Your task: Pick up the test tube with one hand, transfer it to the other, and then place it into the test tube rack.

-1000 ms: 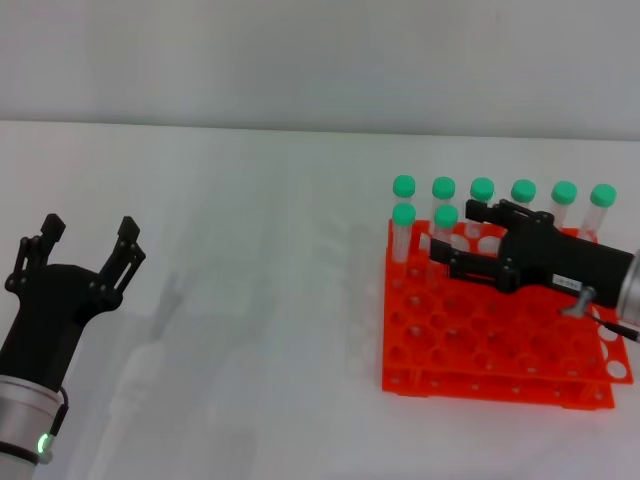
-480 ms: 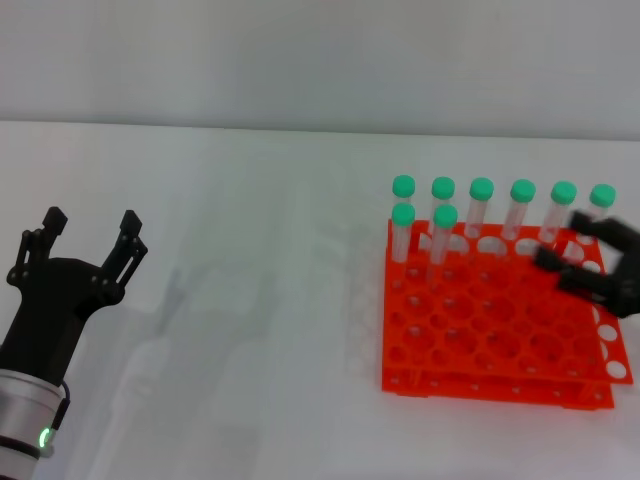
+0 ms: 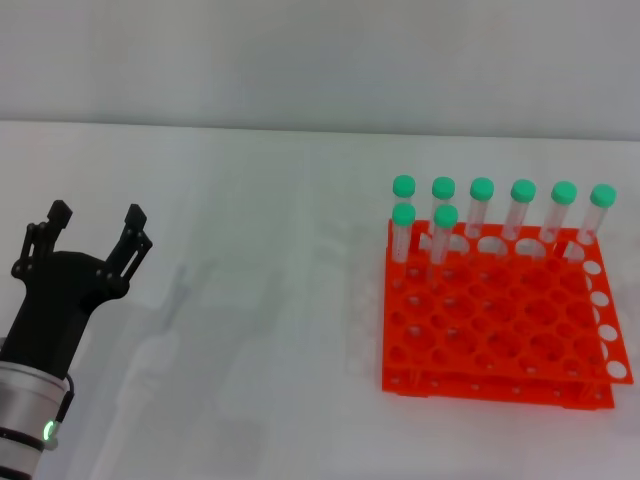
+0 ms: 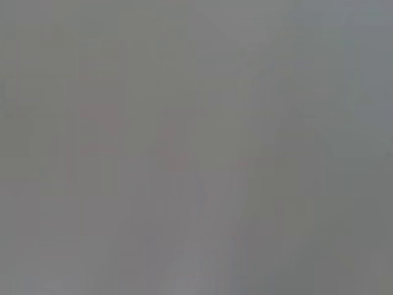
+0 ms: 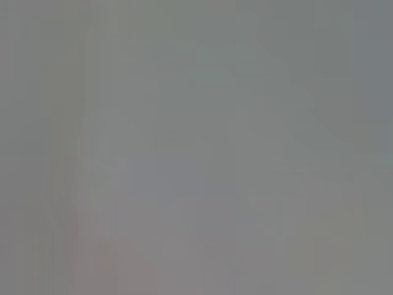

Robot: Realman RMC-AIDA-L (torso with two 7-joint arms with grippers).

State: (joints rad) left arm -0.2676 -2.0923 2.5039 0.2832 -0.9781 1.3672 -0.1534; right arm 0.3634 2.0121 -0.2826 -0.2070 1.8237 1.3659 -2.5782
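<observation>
The orange-red test tube rack [image 3: 500, 330] stands on the white table at the right in the head view. Several clear test tubes with green caps stand upright in it: a back row and two in the second row at the left. The test tube [image 3: 443, 233] at the second row's right stands free in its hole. My left gripper [image 3: 92, 222] is open and empty over the table at the far left, well away from the rack. My right gripper is out of view. Both wrist views show only plain grey.
The white table [image 3: 260, 300] stretches between the left gripper and the rack. A pale wall rises behind the table's far edge. Most of the rack's front holes hold nothing.
My right gripper has drawn back from over the rack to the right and left the view, leaving the tubes standing. The left gripper has barely shifted.
</observation>
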